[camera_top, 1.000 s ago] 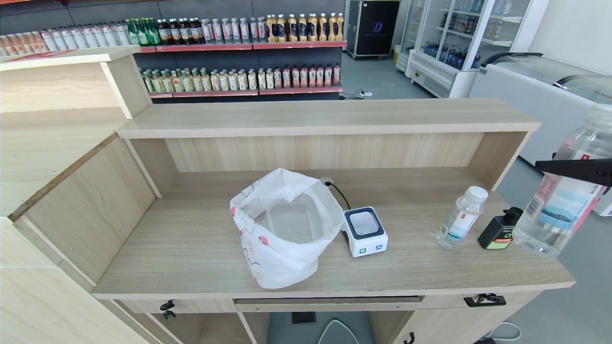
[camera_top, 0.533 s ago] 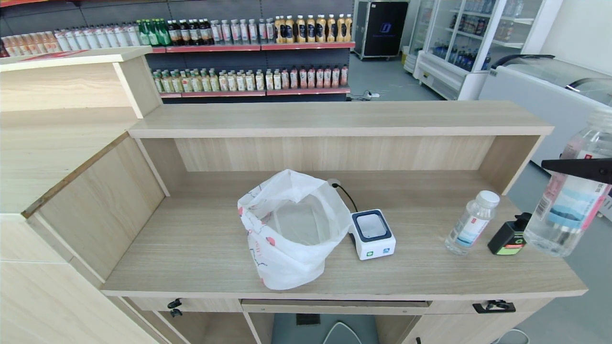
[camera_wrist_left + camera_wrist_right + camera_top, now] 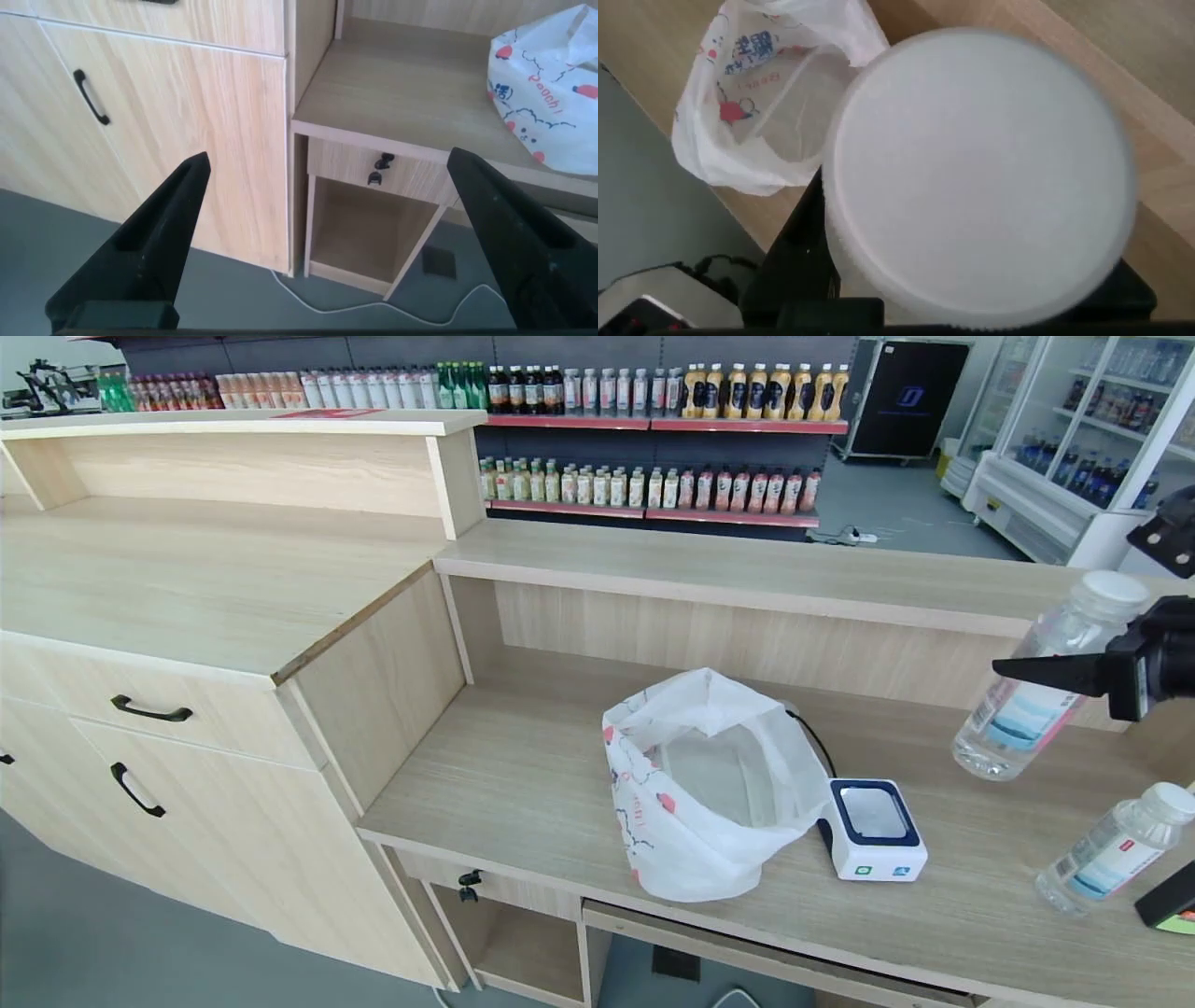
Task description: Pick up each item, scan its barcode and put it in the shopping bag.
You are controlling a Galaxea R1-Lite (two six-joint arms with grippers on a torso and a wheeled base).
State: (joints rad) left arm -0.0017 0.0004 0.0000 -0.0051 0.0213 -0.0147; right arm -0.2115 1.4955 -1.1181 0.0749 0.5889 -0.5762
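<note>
Nearest, at the counter [image 3: 523, 784] edge far right of the bag [image 3: 695, 803], a black item [image 3: 1172, 901] with a green label is cut off by the frame. Just beside it, a little closer to the bag, a small clear bottle [image 3: 1111, 849] with a white cap stands leaning in view, its label white, blue and red. The scanner [image 3: 873, 821], white with a dark-rimmed window facing up, touches the bag's right side. The bag is thin white plastic with red and blue prints; it stands open, mouth up.

Right of the bag and beyond it, a larger clear bottle [image 3: 1046, 695] is lifted off the counter and tilted, its white cap up and away. The right gripper [image 3: 1027, 677] is clamped on its body, one black finger across the label.

The left gripper [image 3: 327, 161] hangs low, left of the bag and before the counter's front. Its fingers are spread wide, holding nothing.
</note>
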